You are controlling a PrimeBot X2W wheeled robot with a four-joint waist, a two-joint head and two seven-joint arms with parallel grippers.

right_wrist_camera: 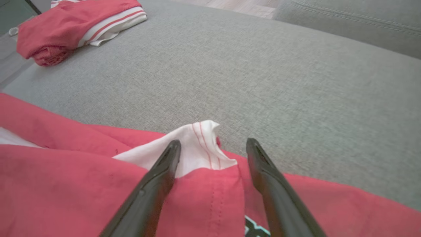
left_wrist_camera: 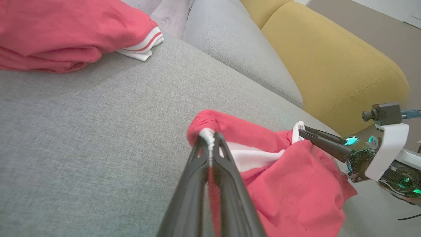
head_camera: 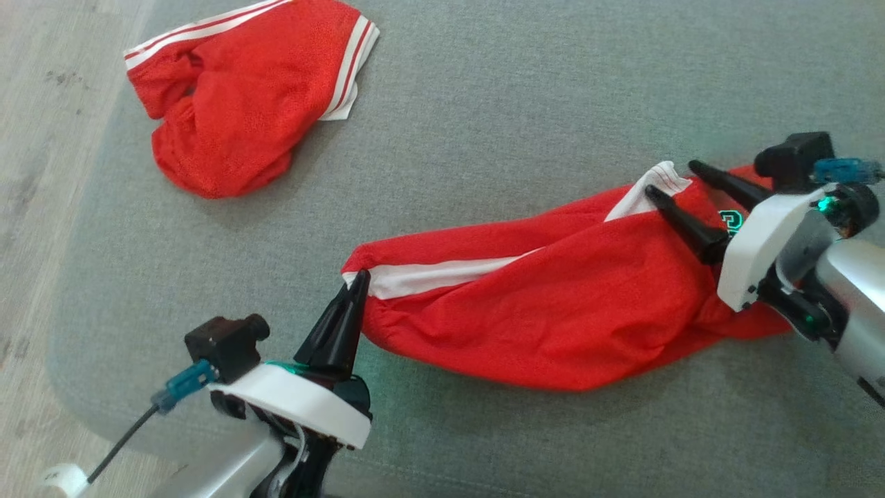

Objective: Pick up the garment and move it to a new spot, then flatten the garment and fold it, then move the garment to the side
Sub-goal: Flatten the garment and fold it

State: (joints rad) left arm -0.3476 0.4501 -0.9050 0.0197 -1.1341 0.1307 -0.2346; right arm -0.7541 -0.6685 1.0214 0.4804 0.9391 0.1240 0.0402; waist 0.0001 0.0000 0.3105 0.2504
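The garment [head_camera: 553, 318] is laid left to right; its left end is clamped by the left claw [head_camera: 356, 282], its right corner straddled by the parted right claw [head_camera: 671, 177].

Garment [head_camera: 553, 311], centre: matt red cloth of fine mesh-like weave, white ribbed trim. Second garment [head_camera: 242, 104], 10 o'clock: same cloth. Sofa seat [head_camera: 518, 104]: grey, coarse woven fabric, matt. Left gripper [head_camera: 358, 280] and right gripper [head_camera: 672, 178]: jaws of smooth black plastic, housings of glossy white plastic. Floor [head_camera: 41, 104], 9 o'clock: pale wood-grain.
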